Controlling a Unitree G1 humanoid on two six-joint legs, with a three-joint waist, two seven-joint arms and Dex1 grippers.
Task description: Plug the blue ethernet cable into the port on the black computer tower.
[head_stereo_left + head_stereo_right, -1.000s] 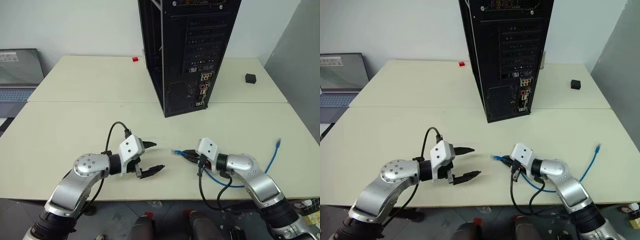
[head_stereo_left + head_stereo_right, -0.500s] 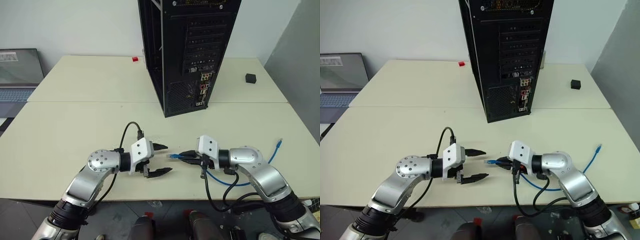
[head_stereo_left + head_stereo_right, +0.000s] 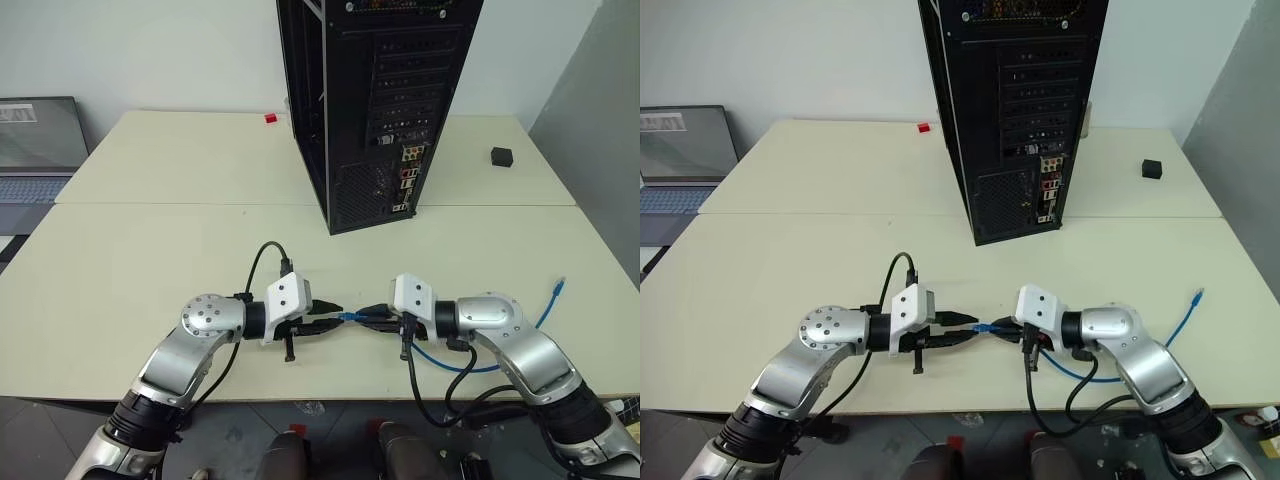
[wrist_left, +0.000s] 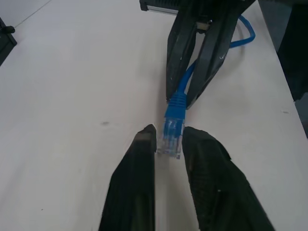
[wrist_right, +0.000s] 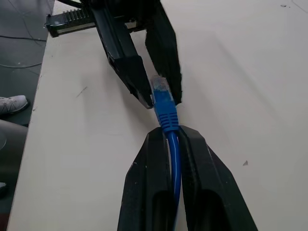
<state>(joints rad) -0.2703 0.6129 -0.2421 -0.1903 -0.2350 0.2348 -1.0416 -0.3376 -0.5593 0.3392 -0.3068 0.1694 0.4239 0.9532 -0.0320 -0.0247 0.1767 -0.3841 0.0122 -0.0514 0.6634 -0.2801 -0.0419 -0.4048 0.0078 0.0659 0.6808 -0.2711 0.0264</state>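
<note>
Off at the left edge a grey laptop (image 3: 35, 150) sits open beside the cream table (image 3: 150, 250), well away from the action. Nearer the front edge, the left gripper (image 3: 328, 318) reaches in toward the middle, and its two black fingers (image 4: 139, 168) are drawn together on the clear-blue plug (image 4: 171, 139) of the blue ethernet cable (image 3: 480, 360). In the left wrist view the plug sits right between the pads, touching both, just above the tabletop.

Directly facing it, the right gripper (image 3: 368, 313) is clamped on the same cable just behind the plug's boot; the cord runs back between its fingers (image 5: 149, 168) in the right wrist view. So both grippers have hold of one end at once, tip to tip, which looks to me like a hand-over or a re-grip to line the plug up.

Behind them, in the middle of the table, the black computer tower (image 3: 375, 110) stands upright with its rear panel facing us, the ports (image 3: 408, 175) well apart from the plug. The rest of the cable loops off to the right, its far plug (image 3: 557, 287) lying loose on the table, and a small black block (image 3: 501, 156) sits further back.

As I judge it, the picking-up is done; carrying the plug to the tower, finding the socket and pushing it home are all still left.
</note>
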